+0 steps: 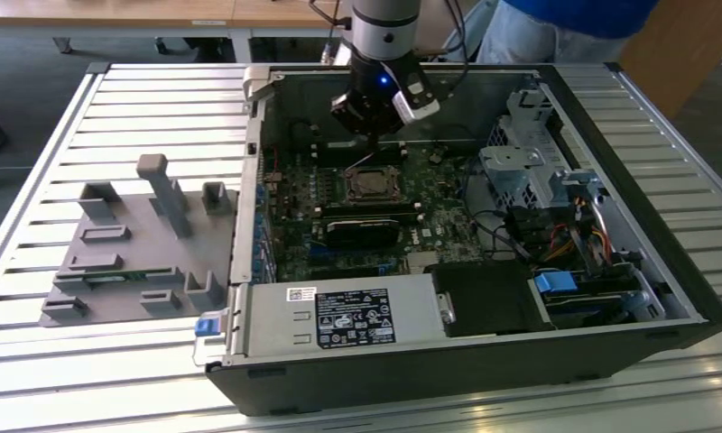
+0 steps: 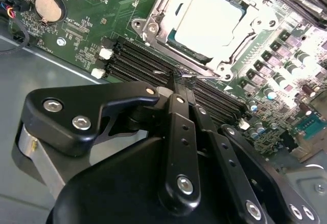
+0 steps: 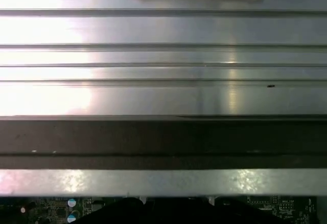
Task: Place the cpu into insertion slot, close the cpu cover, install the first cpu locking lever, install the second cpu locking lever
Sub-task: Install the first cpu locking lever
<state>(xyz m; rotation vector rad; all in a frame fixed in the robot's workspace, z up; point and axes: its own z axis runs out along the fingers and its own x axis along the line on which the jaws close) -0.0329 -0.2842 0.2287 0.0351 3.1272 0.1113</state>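
Note:
Inside the open computer case, the cpu (image 2: 212, 22) lies with its pale face up in the insertion slot (image 1: 371, 185) on the green board. The silver cpu cover (image 2: 255, 35) lies flat around the chip, which shows through its window. My gripper (image 1: 370, 144) hangs just behind the socket. In the second wrist view its black fingers (image 2: 176, 111) are drawn together, and the gripper (image 2: 180, 78) tips sit at the thin wire end of a cpu locking lever (image 2: 162, 72) beside the socket rim. I cannot tell whether that wire is pinched or only touched.
Black memory slots (image 2: 138, 60) run along the socket and a coin battery (image 2: 48, 8) sits nearby. A drive cage (image 1: 536, 171) and cables fill the case's right side, with a power supply (image 1: 337, 320) in front. A grey fixture (image 1: 144, 244) stands on the slatted table (image 1: 48, 180). A person in blue (image 1: 578, 18) stands behind.

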